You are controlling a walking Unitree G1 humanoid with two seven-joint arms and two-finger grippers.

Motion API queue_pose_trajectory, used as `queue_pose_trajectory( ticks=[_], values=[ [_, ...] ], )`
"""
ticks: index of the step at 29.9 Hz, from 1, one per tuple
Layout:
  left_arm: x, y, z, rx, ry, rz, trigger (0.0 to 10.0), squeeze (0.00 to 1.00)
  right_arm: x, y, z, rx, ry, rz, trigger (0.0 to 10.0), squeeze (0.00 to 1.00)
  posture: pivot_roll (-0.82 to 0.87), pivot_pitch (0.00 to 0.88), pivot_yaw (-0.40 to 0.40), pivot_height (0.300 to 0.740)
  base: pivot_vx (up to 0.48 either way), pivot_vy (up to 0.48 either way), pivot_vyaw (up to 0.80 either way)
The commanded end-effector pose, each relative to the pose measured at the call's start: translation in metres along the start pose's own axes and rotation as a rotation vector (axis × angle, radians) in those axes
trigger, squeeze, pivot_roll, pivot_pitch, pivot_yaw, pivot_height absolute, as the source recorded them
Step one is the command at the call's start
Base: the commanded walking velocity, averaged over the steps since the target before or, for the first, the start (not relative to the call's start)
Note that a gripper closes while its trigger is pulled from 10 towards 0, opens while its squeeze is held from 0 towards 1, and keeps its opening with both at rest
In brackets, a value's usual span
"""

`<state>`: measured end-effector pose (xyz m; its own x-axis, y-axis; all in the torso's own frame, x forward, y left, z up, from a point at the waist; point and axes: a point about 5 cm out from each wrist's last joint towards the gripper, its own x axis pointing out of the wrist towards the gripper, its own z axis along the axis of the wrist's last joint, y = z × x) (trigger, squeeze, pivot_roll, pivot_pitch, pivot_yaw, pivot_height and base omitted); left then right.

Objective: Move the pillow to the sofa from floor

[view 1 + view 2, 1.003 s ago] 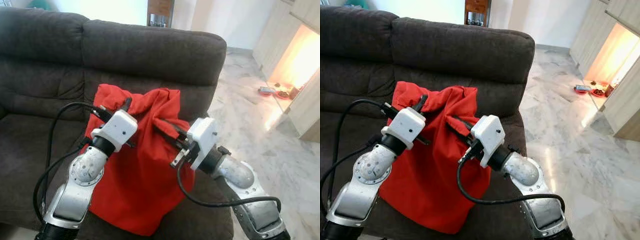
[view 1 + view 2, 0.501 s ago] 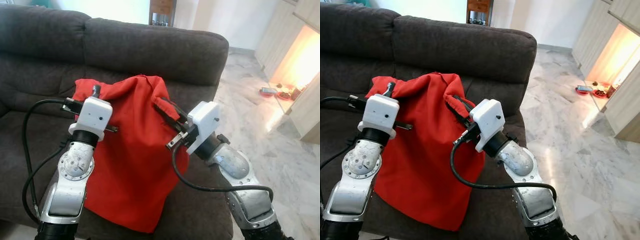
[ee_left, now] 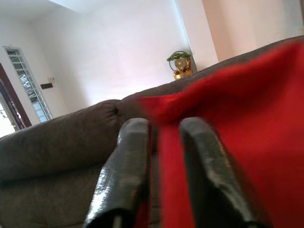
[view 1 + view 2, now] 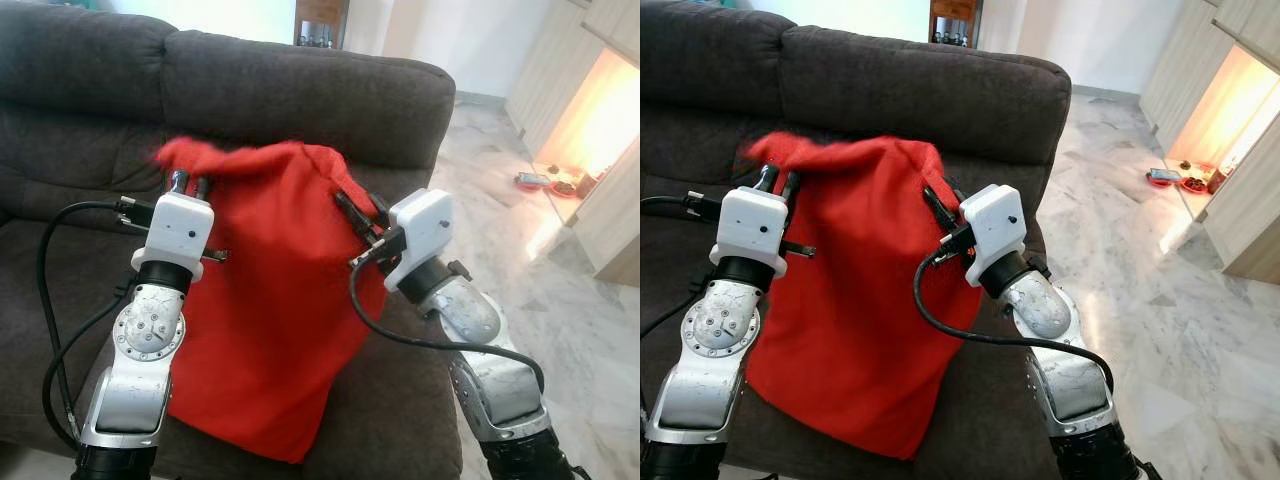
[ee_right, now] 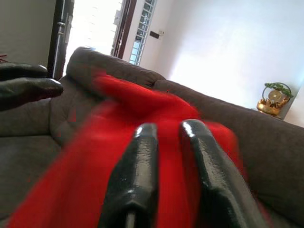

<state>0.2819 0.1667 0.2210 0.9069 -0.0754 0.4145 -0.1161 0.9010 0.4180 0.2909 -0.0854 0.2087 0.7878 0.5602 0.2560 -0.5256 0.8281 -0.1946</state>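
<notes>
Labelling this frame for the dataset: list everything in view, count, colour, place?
soft red fabric pillow: 1, red, hanging in front of the sofa's seat, held up by its top edge.
dark grey fabric sofa: 1, dark grey, behind and under the pillow.
pale marble floor: 1, white-grey, right of the sofa.
small red dishes: a few, red, on the floor far right by the lit opening.
gold ornament: 1, gold and green, beyond the sofa's back.
left pincer: 1, black, shut on the pillow's top left.
right pincer: 1, black, shut on the pillow's top right.
</notes>
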Motion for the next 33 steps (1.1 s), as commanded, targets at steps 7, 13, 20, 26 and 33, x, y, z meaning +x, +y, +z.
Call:
queue_pose_trajectory(
  ticks=[7, 13, 20, 26, 33],
  values=[
    [0.002, 0.000, 0.010, -0.004, -0.040, 0.004, 10.0, 1.00, -0.001, -0.015, 0.000, -0.043, 0.010, -0.074, 10.0, 0.00, 0.16, 0.016, -0.134, 0.740, 0.000, 0.000, 0.00],
    [-0.008, -0.008, -0.011, -0.001, 0.034, -0.024, 10.0, 0.00, -0.020, -0.056, -0.033, -0.022, 0.124, -0.356, 10.0, 0.00, 0.16, 0.010, -0.132, 0.740, 0.000, 0.000, 0.00],
    [-0.040, -0.016, -0.057, -0.058, 0.210, -0.033, 10.0, 0.00, -0.075, -0.087, -0.101, 0.138, 0.342, -0.637, 10.0, 0.00, 0.16, 0.000, -0.122, 0.740, 0.000, 0.000, 0.00],
    [-0.073, -0.017, -0.093, -0.081, 0.358, -0.017, 10.0, 0.00, -0.119, -0.085, -0.147, 0.178, 0.507, -0.723, 10.0, 0.00, 0.16, 0.000, -0.116, 0.740, 0.000, 0.000, 0.00],
    [-0.101, -0.033, -0.112, -0.125, 0.439, -0.076, 10.0, 0.00, -0.176, -0.067, -0.196, 0.232, 0.774, -0.778, 10.0, 0.00, 0.16, 0.000, -0.112, 0.740, 0.000, 0.000, 0.00]
  ],
)
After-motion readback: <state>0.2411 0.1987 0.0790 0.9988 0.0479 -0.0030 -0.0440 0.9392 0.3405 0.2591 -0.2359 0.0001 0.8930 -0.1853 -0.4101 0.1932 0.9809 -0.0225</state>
